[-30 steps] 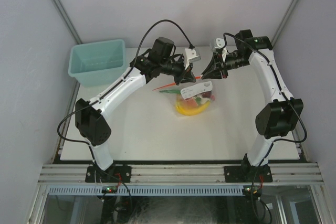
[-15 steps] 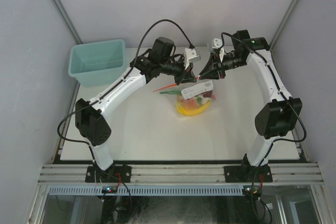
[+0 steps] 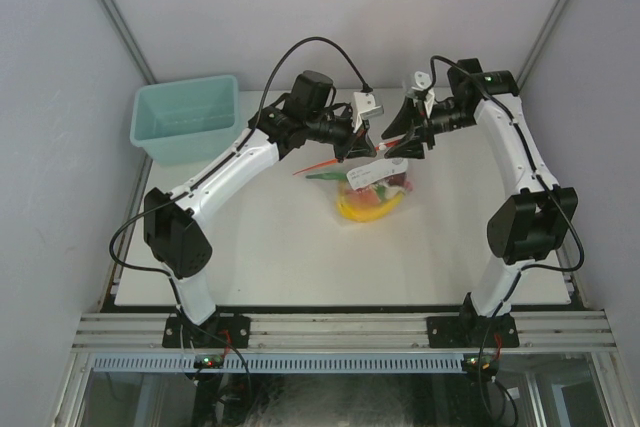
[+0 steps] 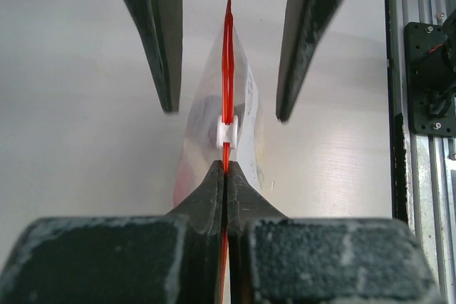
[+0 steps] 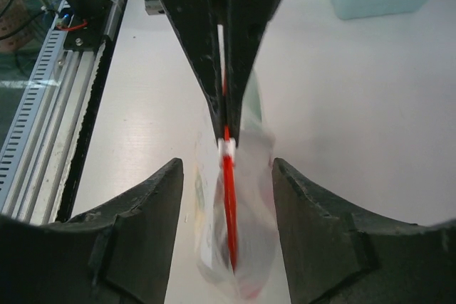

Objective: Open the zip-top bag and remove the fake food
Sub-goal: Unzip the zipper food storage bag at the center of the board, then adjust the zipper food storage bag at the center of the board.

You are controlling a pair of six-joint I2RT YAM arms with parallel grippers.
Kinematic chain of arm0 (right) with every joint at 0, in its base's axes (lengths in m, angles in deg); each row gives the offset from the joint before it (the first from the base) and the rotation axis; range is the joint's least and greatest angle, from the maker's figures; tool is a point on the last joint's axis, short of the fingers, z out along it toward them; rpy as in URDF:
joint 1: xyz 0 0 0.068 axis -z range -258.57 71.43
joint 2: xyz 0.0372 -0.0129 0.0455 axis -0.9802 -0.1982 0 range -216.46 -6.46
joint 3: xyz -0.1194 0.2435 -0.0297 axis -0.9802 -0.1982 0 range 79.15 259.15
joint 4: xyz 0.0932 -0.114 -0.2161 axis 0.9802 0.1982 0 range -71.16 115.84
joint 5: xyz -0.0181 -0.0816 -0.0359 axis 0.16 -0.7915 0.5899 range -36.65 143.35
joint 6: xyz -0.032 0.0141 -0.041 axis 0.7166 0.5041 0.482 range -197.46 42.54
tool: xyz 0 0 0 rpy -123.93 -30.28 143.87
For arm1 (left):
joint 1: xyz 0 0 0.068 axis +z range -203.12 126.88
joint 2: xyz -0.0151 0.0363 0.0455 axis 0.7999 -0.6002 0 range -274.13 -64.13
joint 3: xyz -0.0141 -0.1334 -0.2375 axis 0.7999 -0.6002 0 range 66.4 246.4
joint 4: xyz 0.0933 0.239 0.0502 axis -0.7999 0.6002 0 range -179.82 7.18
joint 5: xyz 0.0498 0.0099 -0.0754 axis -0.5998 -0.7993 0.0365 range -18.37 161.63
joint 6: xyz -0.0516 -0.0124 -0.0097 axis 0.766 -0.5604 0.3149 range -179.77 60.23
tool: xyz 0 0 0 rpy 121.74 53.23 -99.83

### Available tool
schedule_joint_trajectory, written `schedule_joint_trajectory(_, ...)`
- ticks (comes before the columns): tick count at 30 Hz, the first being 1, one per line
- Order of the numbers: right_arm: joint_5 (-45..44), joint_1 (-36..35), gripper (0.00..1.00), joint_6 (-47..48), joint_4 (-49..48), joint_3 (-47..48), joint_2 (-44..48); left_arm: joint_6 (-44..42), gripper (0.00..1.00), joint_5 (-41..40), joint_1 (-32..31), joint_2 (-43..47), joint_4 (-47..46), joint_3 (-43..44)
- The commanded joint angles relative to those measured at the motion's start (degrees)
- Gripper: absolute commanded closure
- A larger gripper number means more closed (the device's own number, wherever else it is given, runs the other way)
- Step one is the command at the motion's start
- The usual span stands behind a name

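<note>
Jaws of the right gripper [image 3: 402,140] have sprung apart since a second ago, when they were nearly shut at the end of the strip; the bag [image 3: 375,182] still hangs from the left gripper's hold.

Far off to the left gripper's left, a teal bin [image 3: 186,117] stands at the back corner of the bench [image 3: 280,247], with nothing of the task in it as far as the overhead view shows.

The left gripper [image 4: 225,167] is pressed together on the red strip [image 4: 228,55], pinching it edge-on. Just beyond its tips sits the white slider [image 4: 226,131], and the clear bag hangs below it, its bottom near or on the bench; I cannot tell which.

The food is inside the bag: a yellow banana [image 3: 368,207] lies along the bottom, with red and green pieces beside it.

The right gripper faces the left one, its fingers spread on either side of the strip and touching neither side of it; the slider lies ahead of them, between the two grippers.

By my reading the task is at an early stage. The strip shows as one thin closed line in both wrist views, so the bag looks unopened. Parting the zip and lifting out every piece is left to do.
</note>
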State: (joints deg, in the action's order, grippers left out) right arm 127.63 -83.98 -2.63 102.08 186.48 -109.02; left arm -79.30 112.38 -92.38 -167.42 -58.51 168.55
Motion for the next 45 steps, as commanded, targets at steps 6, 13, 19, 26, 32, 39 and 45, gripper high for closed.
schedule_joint_trajectory(6, 1.2, 5.3, 0.5, 4.5, 3.2, 1.3, 2.3, 0.4, 1.0, 2.1, -0.2, 3.4, -3.6, 3.7)
schedule_joint_trajectory(13, 1.4, 4.0, 0.58, 5.8, 4.2, 1.0, 2.1, 1.1, 1.0, 1.9, -0.2, 3.6, -4.0, 3.3)
schedule_joint_trajectory(19, 0.5, 1.8, 0.72, 5.2, 3.7, 0.7, 1.7, 1.7, 1.0, 1.7, -0.3, 3.7, -4.7, 2.6)
schedule_joint_trajectory(26, -0.3, 1.3, 0.9, 4.1, 2.8, 0.2, 1.6, 2.7, 1.0, 1.2, -0.2, 3.5, -5.6, 2.3)
schedule_joint_trajectory(32, -0.6, 1.1, 1.0, 4.1, 2.8, 0.6, 1.7, 4.1, 1.0, 0.7, -0.1, 3.3, -7.0, 1.7)
schedule_joint_trajectory(39, -0.1, 2.7, 1.0, -7.5, -4.9, 1.4, 1.8, 16.5, 0.75, -2.2, 2.1, 3.6, -13.9, 0.6)
schedule_joint_trajectory(45, -2.1, 4.5, 1.0, -26.6, -20.5, -1.2, 4.2, 32.3, 0.55, -5.3, 5.7, 6.1, -22.4, -0.2)
